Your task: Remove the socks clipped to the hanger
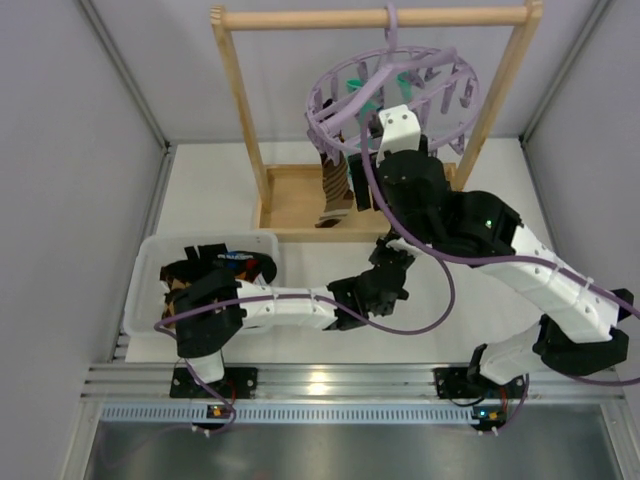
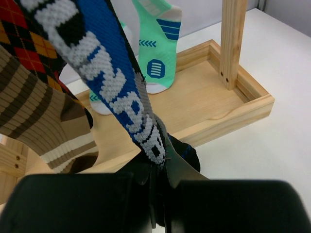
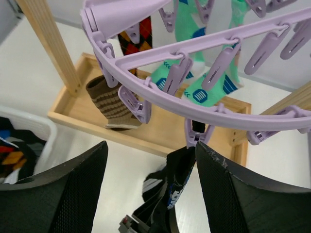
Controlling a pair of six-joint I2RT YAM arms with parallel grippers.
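**Left claw clamped on the black sock; right claw open under the hanger**

Your left gripper (image 2: pixel 158 170) has its fingers pressed together on the lower end of the black sock (image 2: pixel 112 73), the one with the blue-and-white lettered band. From the pinch the sock runs straight up and away to a lavender clip (image 3: pixel 190 137) that holds its top.

Your right gripper (image 3: pixel 151 155) has its fingers spread wide and holds nothing. It sits just below the hanger (image 3: pixel 167 100), with the ring and its dangling pegs lying across the gap between the fingers.

Crowding your held sock:
- The brown striped sock (image 2: pixel 34 111) hangs close beside it on the left.
- The red argyle sock (image 2: pixel 22 41) hangs above the brown one.
- The mint-green socks (image 2: pixel 158 53) hang behind it, over the tray base of the wooden rack (image 2: pixel 232 39).

Further out, near the left arm's base, the white bin (image 1: pixel 145 275) holds loose socks (image 1: pixel 225 262).
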